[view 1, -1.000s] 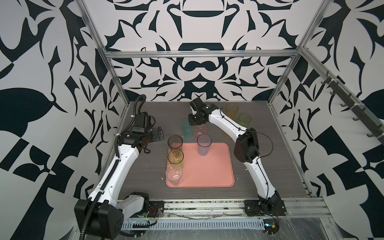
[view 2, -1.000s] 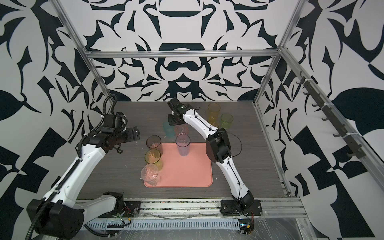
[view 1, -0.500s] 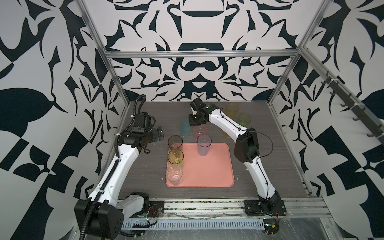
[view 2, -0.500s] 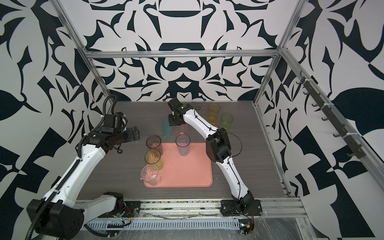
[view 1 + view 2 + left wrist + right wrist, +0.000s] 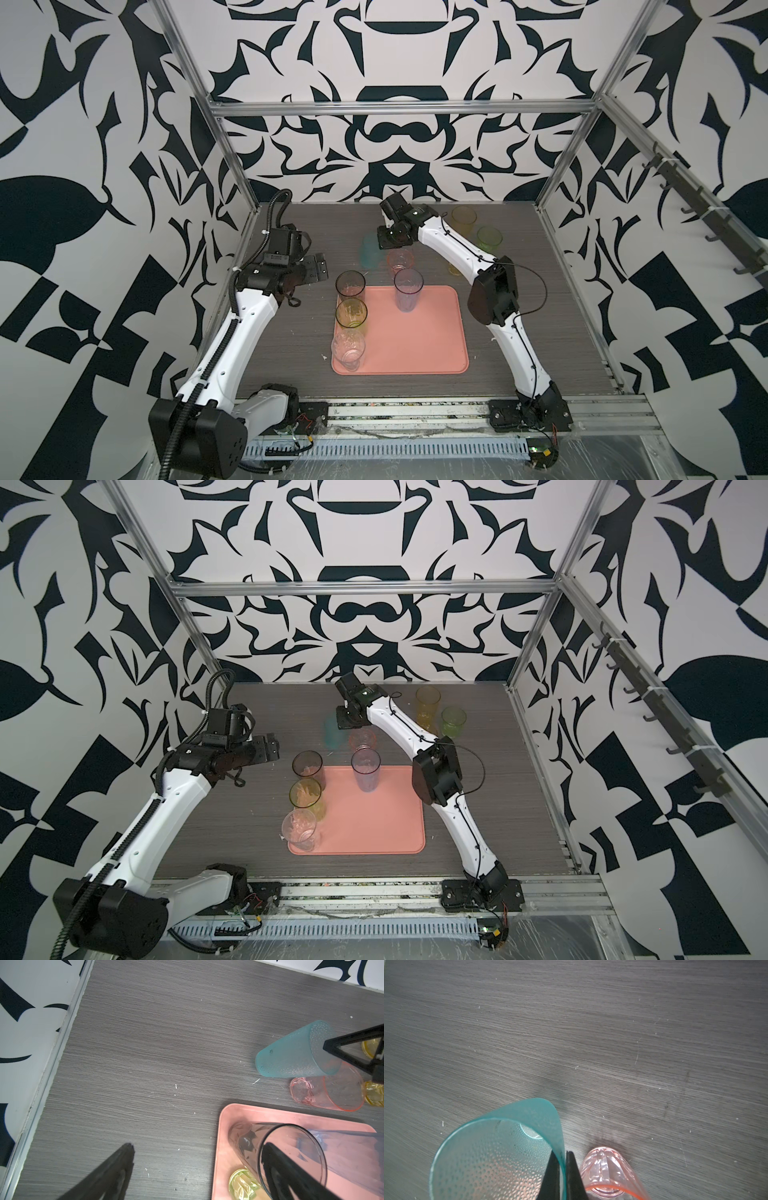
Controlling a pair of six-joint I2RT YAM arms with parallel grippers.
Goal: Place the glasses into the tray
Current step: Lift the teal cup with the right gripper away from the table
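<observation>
— Where are the glasses now?
— Four stand in the tray [image 5: 415, 332]: a grey glass [image 5: 350, 286], a yellowish glass [image 5: 351, 314] and a clear glass [image 5: 348, 351] along its left edge, and a tall blue glass [image 5: 408, 293] at the far edge. An amber glass [image 5: 463, 217] and a green glass [image 5: 489, 237] stand on the table [image 5: 291, 332], far right.
— And the grippers?
— The right gripper [image 5: 563, 1154] is clenched on the wall of the teal glass [image 5: 488, 1157], one finger inside and one outside. This glass is just beside the pink glass [image 5: 604, 1167], beyond the tray. The left gripper [image 5: 197, 1145] is spread wide and holds nothing, near the tray's far left corner
</observation>
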